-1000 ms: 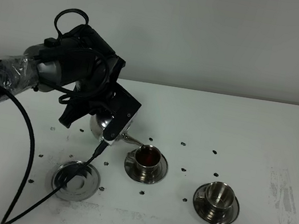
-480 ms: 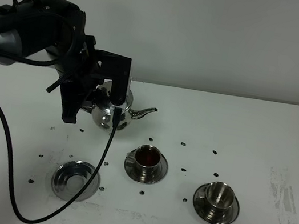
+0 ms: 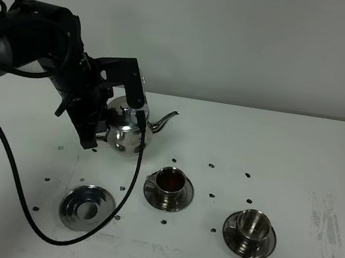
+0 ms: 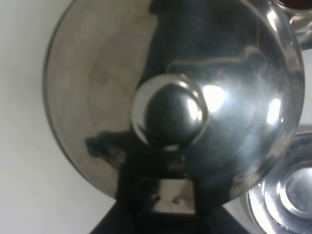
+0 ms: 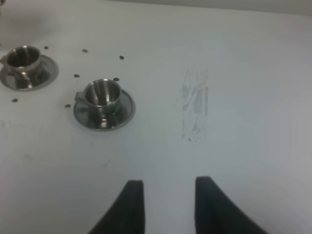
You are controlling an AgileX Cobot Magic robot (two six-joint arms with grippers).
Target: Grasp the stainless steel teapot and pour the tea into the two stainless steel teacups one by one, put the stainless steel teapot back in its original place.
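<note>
Logged from high view teapot (image 3: 128, 131) swung upright since half a second ago, spout raised, held behind filled cup (image 3: 170, 182) with left gripper (image 3: 102, 120) pinching its handle; from left wrist, saw lid knob (image 4: 169, 117) close up, bare saucer (image 4: 287, 195) beyond; from right wrist, found right gripper (image 5: 168, 204) spread, second cup (image 5: 102, 95) ahead.

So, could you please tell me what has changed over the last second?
The left tool tipped the teapot back upright and drew it up and away from the tea-filled cup, and still grips it. That cup, the empty cup and the bare saucer stayed put.
</note>
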